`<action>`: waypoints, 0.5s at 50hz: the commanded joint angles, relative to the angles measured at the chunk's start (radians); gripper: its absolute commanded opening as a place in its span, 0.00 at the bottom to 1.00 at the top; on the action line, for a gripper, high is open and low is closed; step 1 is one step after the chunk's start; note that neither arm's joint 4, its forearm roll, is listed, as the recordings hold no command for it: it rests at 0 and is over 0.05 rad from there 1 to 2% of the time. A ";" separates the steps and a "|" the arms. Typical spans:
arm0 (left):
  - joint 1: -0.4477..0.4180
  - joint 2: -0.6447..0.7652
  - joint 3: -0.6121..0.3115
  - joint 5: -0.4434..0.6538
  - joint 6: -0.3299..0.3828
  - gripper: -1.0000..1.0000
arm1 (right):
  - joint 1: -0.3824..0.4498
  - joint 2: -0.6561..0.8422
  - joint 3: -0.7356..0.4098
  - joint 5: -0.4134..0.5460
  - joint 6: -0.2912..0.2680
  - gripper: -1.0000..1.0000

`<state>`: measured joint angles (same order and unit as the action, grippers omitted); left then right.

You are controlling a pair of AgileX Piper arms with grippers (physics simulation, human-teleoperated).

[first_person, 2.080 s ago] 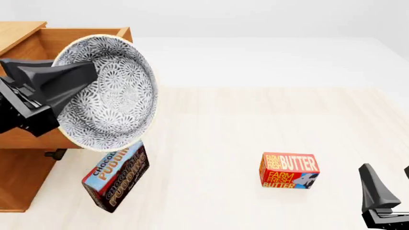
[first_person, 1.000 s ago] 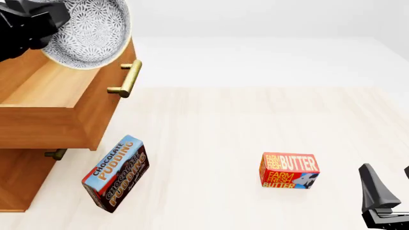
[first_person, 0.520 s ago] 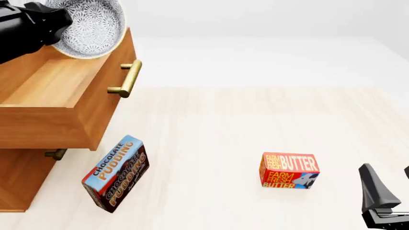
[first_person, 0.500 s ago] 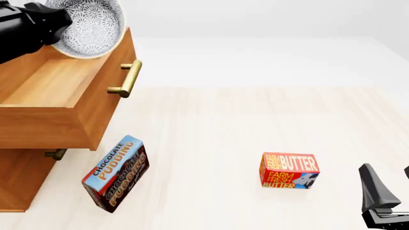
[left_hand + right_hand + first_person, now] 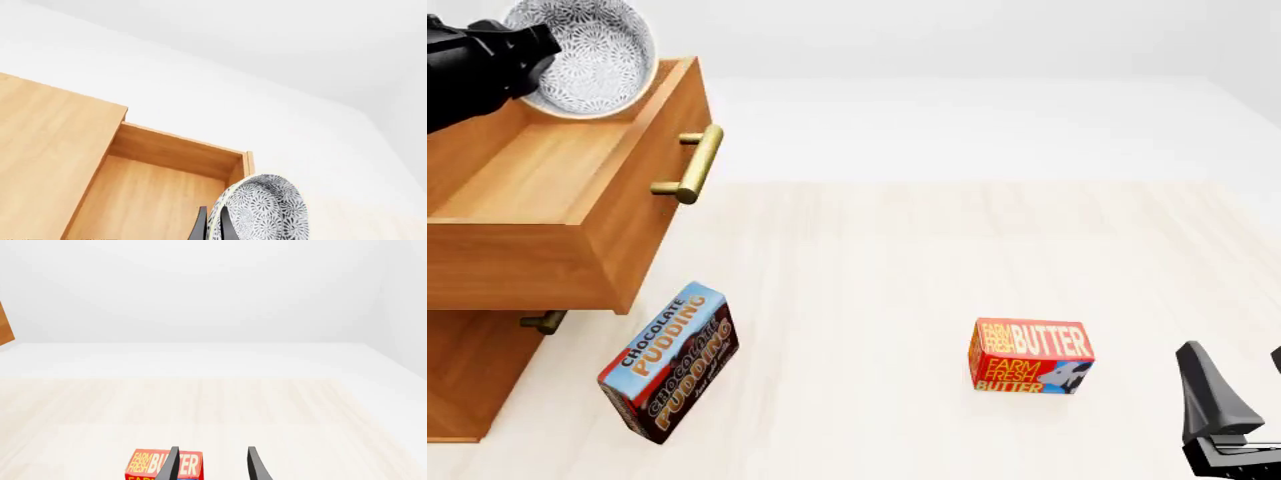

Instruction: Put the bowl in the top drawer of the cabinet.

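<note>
The patterned white bowl (image 5: 590, 52) hangs tilted on edge above the far end of the open top drawer (image 5: 555, 178), clear of the wood. My left gripper (image 5: 539, 46) is shut on its rim. In the left wrist view the bowl (image 5: 264, 212) sits beside the drawer's front wall, with the left gripper (image 5: 212, 223) pinching its rim and the drawer floor (image 5: 150, 200) below. The cabinet (image 5: 465, 380) stands at the left edge. My right gripper (image 5: 1238, 392) rests open and holding nothing at the near right corner, and the right gripper (image 5: 212, 466) points past the butter box.
A brass bar handle (image 5: 691, 165) sticks out from the drawer front. The lower drawer's handle (image 5: 545, 322) peeks out beneath. A chocolate pudding box (image 5: 669, 364) lies near the cabinet. The butter box (image 5: 1030, 357) stands in the middle right, just left of the right gripper.
The left gripper has carried the bowl up and back from in front of the drawer to above its far end. In the last half second it drifted a little further left. The right arm is still.
</note>
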<state>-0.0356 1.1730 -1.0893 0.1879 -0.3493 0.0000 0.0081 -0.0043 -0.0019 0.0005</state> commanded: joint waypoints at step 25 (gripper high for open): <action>0.144 0.110 0.015 -0.034 -0.031 0.00 | 0.000 0.000 0.000 0.000 0.000 1.00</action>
<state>0.0705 1.2546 -1.0772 0.1650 -0.3976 0.0000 0.0082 -0.0043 -0.0019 0.0006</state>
